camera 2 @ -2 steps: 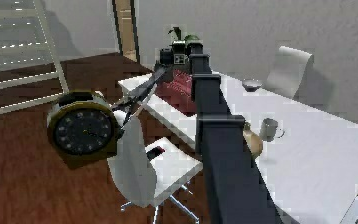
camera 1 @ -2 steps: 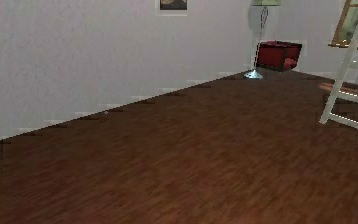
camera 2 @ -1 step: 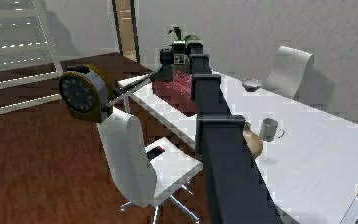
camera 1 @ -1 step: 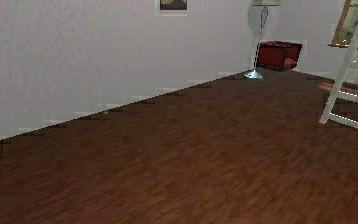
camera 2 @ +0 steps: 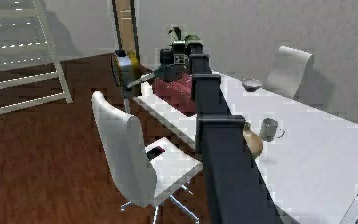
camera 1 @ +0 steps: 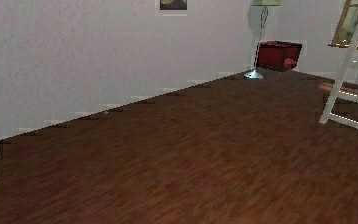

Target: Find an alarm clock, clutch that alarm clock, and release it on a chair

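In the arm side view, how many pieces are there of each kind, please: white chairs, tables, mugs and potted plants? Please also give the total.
white chairs: 2 (near one, far one)
white table: 1
grey mug: 1
potted plant: 1
Total: 5

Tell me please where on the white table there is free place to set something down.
The table is bare on its right part, between the mug and the far chair. The edge strip beside the near chair also looks free. It is crowded at the far end, around the red box and the plant, where the gripper is.
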You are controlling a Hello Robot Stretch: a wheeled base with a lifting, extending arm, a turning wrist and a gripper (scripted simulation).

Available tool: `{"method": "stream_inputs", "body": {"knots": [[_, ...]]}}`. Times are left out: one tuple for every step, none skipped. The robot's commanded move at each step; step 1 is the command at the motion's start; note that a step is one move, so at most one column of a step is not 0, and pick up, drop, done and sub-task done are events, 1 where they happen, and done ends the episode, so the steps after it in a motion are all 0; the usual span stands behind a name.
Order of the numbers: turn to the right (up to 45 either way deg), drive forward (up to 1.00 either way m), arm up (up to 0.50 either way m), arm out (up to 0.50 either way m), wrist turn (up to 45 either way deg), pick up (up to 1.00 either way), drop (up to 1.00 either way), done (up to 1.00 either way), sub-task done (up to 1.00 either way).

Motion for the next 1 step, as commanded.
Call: {"method": "stream_inputs", "body": {"knots": [[0.0, 0.0, 0.0, 0.0, 24.0, 0.0, 0.0, 0.0, 0.0]]}}
